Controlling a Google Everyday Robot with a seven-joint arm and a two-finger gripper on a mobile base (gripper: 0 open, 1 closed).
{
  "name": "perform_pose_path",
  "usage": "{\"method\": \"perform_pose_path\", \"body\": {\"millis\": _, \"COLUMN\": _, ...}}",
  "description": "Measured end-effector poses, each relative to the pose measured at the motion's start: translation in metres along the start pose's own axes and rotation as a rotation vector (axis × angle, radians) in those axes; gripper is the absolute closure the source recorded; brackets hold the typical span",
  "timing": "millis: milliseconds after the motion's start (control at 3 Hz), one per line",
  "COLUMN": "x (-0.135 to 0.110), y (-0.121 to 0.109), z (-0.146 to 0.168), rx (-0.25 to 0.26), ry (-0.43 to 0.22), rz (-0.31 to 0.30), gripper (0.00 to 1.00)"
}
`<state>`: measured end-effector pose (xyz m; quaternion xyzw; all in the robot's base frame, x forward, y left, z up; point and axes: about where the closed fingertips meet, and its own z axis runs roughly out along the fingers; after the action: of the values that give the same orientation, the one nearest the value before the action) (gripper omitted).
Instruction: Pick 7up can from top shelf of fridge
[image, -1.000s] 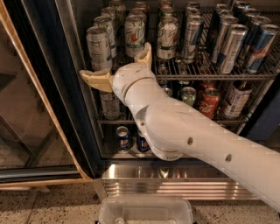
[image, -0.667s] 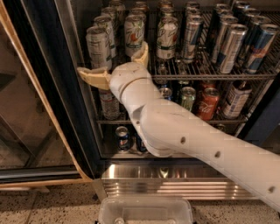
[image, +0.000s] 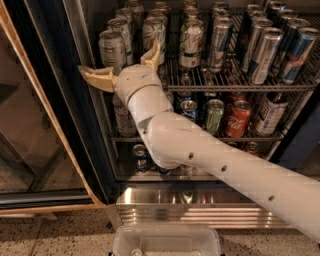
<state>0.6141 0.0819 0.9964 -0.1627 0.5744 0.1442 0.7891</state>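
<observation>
Shifted left and slightly upward from a second ago, the claw (image: 119, 60) stands wide open and empty, its two fingers (image: 97, 77) spread either side of the white can (image: 112, 47) at the front left of the top shelf (image: 240, 86). Two white cans (image: 191, 42) with green-and-red logos stand just right of it; one red cola can (image: 237, 119) sits a level lower. In front of the fridge (image: 200, 210) lie speckled floor (image: 50, 235) and one clear plastic bin (image: 167, 241).
</observation>
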Motion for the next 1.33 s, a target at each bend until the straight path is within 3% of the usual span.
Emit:
{"method": "perform_pose_path", "body": {"millis": 1000, "x": 0.0031, "y": 0.0040, "z": 0.0033, "rx": -0.001, "ry": -0.037, "rz": 0.018, "gripper": 0.00}}
{"method": "perform_pose_path", "body": {"millis": 1333, "x": 0.0031, "y": -0.0002, "z": 0.0040, "rx": 0.021, "ry": -0.062, "rz": 0.024, "gripper": 0.14}}
